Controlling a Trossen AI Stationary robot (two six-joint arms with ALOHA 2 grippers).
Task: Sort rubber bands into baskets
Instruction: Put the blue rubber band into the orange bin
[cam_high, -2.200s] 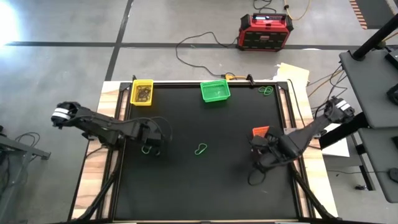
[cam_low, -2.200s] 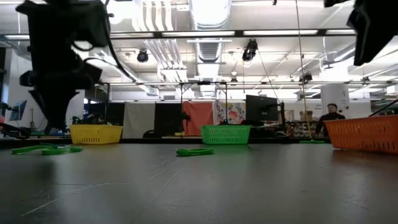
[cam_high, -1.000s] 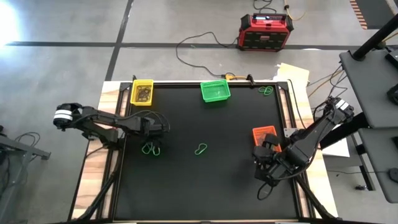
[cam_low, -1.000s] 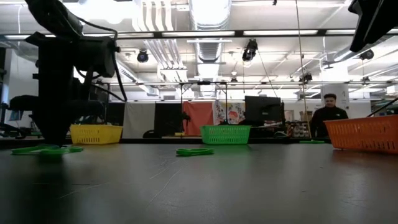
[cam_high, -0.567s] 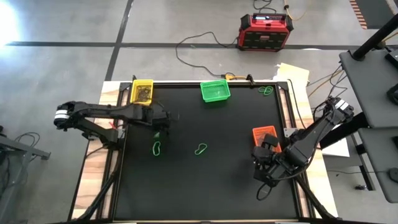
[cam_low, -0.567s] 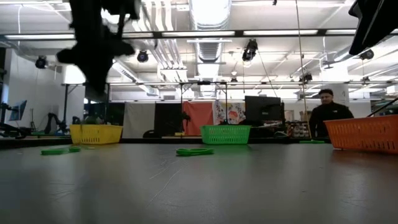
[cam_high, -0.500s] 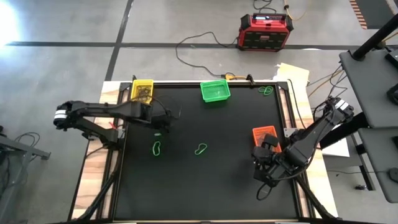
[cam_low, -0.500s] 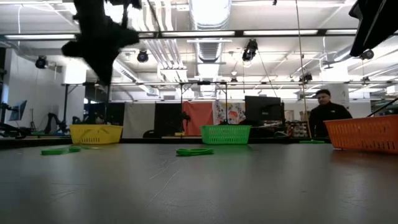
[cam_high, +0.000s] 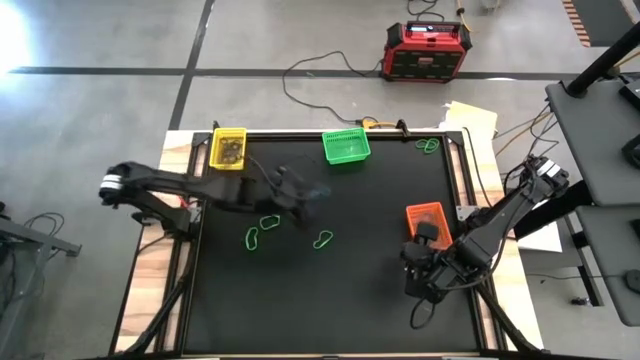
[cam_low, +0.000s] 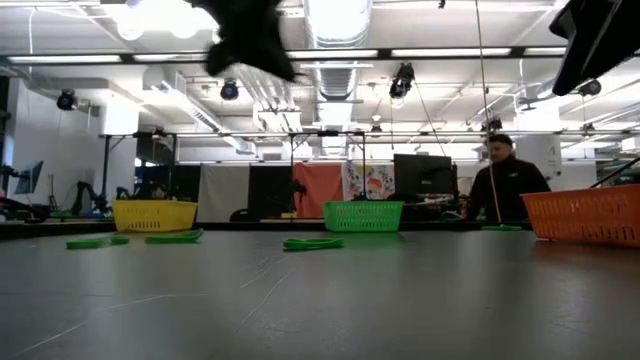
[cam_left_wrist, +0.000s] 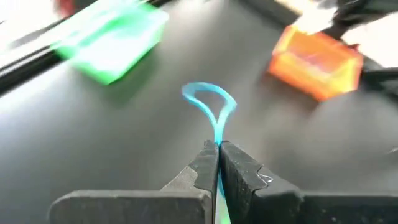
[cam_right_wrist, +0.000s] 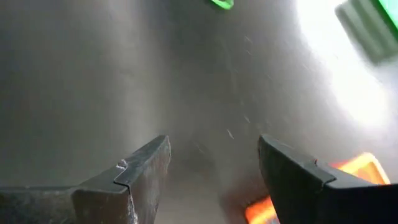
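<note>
Currently the relation that matters is between the left end effector and the three mesh baskets, since its fingers are pinched together on a thin teal rubber band loop, seen plainly in the left wrist view with the loop standing out ahead of the fingertips. Going from left to right in the high view: the small yellow plastic mesh basket sits at the far left corner of the black tabletop, behind the left arm; two loose green rubber bands and lie on the tabletop just beside that arm; the left end effector hangs above the tabletop's middle-left; a third green band lies near it on the side toward the front edge; the green mesh basket stands at the far edge, a little to the right of the end effector; and the orange mesh basket sits near the right edge, well apart. From the held band, the green basket is the nearer one and the orange lies farther along the same sweep to the right. The right end effector waits with fingers wide apart and nothing between them, just in front of the orange basket. A few more green bands lie at the far right corner.
</note>
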